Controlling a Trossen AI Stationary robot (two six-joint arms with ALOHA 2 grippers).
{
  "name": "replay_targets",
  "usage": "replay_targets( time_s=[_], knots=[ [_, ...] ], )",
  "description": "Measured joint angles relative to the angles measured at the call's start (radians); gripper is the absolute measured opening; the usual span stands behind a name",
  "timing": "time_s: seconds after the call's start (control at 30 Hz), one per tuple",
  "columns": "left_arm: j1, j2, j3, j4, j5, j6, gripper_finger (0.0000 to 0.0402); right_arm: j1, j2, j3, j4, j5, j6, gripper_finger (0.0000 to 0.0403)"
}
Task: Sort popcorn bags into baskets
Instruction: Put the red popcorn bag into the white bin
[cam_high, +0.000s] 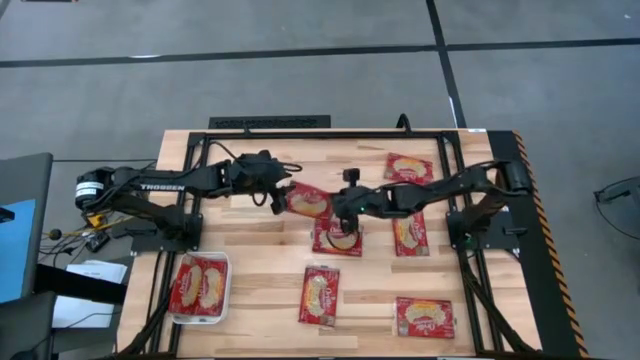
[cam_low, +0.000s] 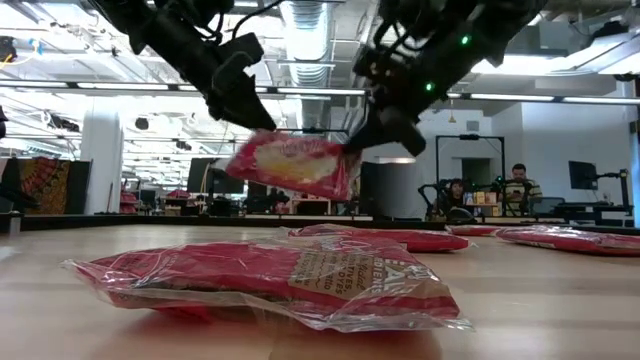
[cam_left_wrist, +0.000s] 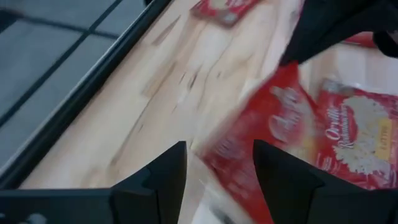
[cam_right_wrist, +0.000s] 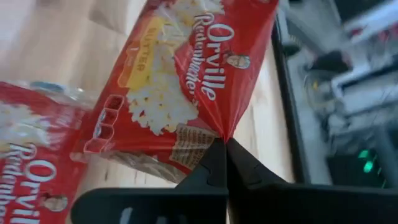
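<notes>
- While one bag hangs in mid-air, the wooden surface (cam_high: 260, 260) has five loose popcorn bags lying flat on it: one at the far edge (cam_high: 408, 167), two mid-table (cam_high: 337, 237) (cam_high: 410, 233), and two on the near side (cam_high: 319, 295) (cam_high: 425, 317). My read is that most of the sorting is left.
- The white tray (cam_high: 200, 321) sits at the near left corner and already has red packets in it. It looks like two side by side, but the count is unsure. That part counts as done.
- Left arm and right arm both reach to table centre and meet over the held popcorn bag (cam_high: 308, 200). The right arm crosses above the two mid-table bags.
- The held bag is an Orville Redenbacher's butter packet, lifted clear of the surface and tilted in the low view, between the two pincers and well apart from the tray.
- Right pincer (cam_right_wrist: 225, 144) has its fingers closed tight, pinching one edge of the held bag.
- Left pincer (cam_left_wrist: 217, 146) has its fingers spread, and the bag's other end is at or just inside the gap. It is not clamped as far as I can tell, so this is probably a handover toward the tray side.
- In the way: nothing lies between the held bag and the tray except bare surface; the left arm's base stands near the tray's far side.
- Beyond the table there are people seated in the room, not near the arms.
</notes>
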Motion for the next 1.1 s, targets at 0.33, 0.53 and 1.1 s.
replay_targets(
  time_s=[0.33,0.53,1.1],
  knots=[
    [0.008,0.000,0.000,0.016,0.111,0.088,0.0175,0.065,-0.046,0.000,0.019,0.115,-0.116,0.0004],
    [0.007,0.000,0.000,0.018,0.303,0.092,0.0160,0.086,-0.046,0.000,0.057,0.142,-0.161,0.0004],
    [0.006,0.000,0.001,-0.042,0.284,0.083,0.0004,0.100,-0.046,0.000,0.183,0.180,-0.255,0.0012]
  ],
)
